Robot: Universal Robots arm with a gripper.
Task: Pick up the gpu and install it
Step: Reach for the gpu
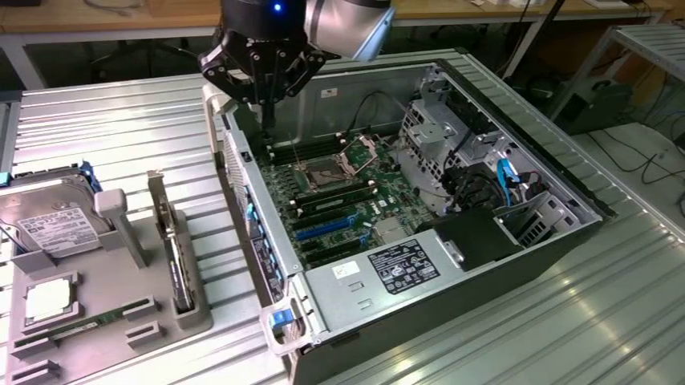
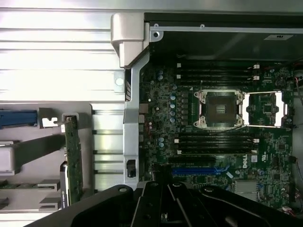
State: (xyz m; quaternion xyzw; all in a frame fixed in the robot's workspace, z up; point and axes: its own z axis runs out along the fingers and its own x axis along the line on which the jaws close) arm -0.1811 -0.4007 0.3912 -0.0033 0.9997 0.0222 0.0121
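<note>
Ribbed silver metal table (image 1: 128,136), workshop benches w/ cables behind. On it lies an open black-and-silver PC tower case (image 1: 514,104), green motherboard (image 1: 354,192) facing up. Beside it, on the exterior view's left, sits a grey plastic parts holder (image 1: 123,241).

The gpu (image 1: 173,249), a thin dark card w/ a silver bracket strip at one end, stands on edge in a narrow slot of that holder, untouched. In the wrist view it (image 2: 72,156) is seen edge-on. The black claw (image 1: 265,88) hangs over the case's rear wall, above the board, well apart from the card & not holding it. It is shut.

Risks, as I judge them:
- The card is thin & upright, so an off-centre grab could tilt or jam it in the slot.
- The case wall lies between claw & card, so a low crossing could clip it.
- If bracket & blue expansion slot (image 2: 196,170) aren't lined up, the card could seat crooked.

Count: 1 gpu, 1 silver hard drive w/ white label (image 1: 54,220), 1 slim green memory stick (image 1: 91,323), 1 silver square CPU chip, 1 case, 1 holder, 1 claw.
</note>
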